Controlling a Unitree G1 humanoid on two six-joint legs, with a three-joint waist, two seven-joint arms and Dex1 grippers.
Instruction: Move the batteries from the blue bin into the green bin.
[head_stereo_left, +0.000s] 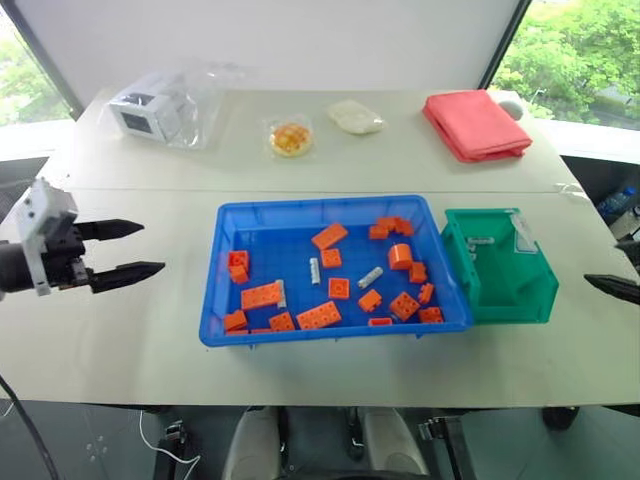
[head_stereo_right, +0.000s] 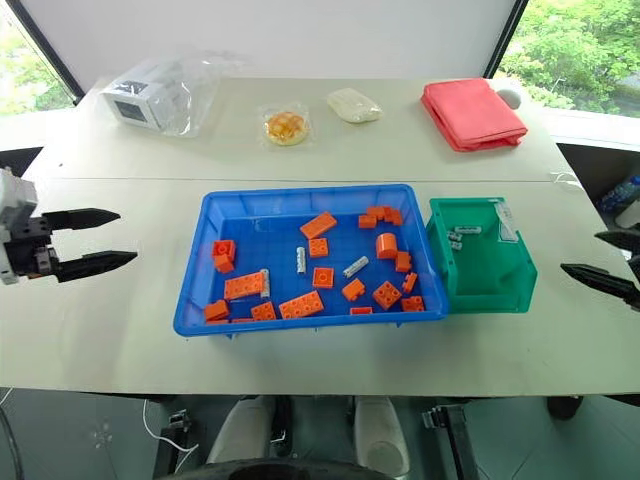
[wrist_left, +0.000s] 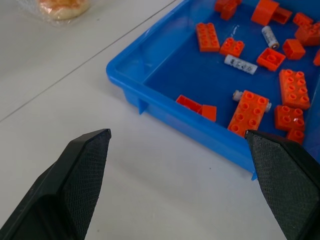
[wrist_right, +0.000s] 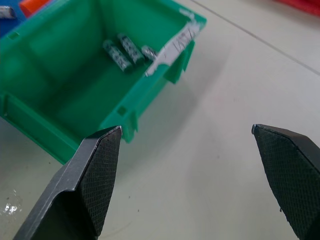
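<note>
The blue bin (head_stereo_left: 320, 204) lies mid-table, holding several orange bricks and three batteries (head_stereo_left: 314, 270) (head_stereo_left: 370, 277) (head_stereo_left: 281, 292); the left wrist view shows them too (wrist_left: 241, 64), one partly under a brick. Touching the blue bin's right side is the green bin (head_stereo_left: 500, 300), with batteries (wrist_right: 125, 52) lying against its far wall. My left gripper (head_stereo_left: 150, 248) is open and empty, hovering over the table left of the blue bin, fingers toward it. My right gripper (head_stereo_right: 580, 252) is open and empty, just right of the green bin.
Orange bricks (head_stereo_left: 318, 315) are scattered among the batteries. On the far table lie a bagged white box (head_stereo_left: 160, 108), a wrapped snack (head_stereo_left: 291, 138), a white packet (head_stereo_left: 355, 117) and a folded red cloth (head_stereo_left: 475, 122). Bare tabletop flanks both bins.
</note>
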